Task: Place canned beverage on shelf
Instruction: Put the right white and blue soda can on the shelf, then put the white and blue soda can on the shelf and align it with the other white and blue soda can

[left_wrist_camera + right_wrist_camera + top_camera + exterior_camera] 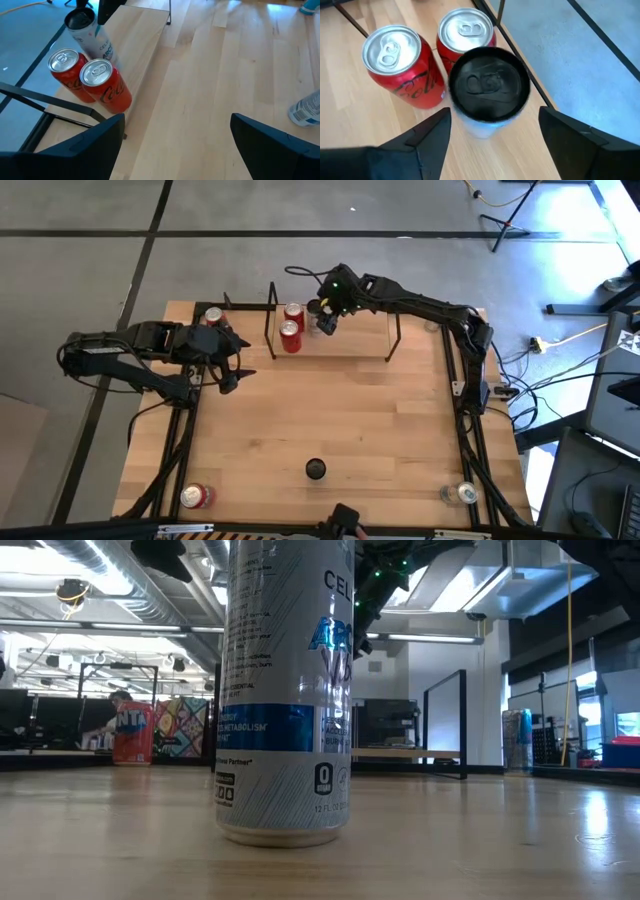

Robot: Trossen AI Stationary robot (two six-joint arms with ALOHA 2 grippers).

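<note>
The shelf (350,340) stands at the table's far side. Two red cans (291,326) stand on its left part. Right beside them stands a white can with a black top (489,85), upright on its base on the shelf board (345,95). My right gripper (495,117) hangs over this can, open, one finger on either side of it with a small gap to each. The same can shows in the left wrist view (87,32). My left gripper (175,145) waits open above the table's left part (230,372), holding nothing.
Loose cans stand on the table: a white and blue one (315,470) at the near middle, filling the low view (285,690), a red one (197,496) near left, a silver one (460,494) near right, and a red one (213,317) far left. Black wire frames (272,320) close the shelf's ends.
</note>
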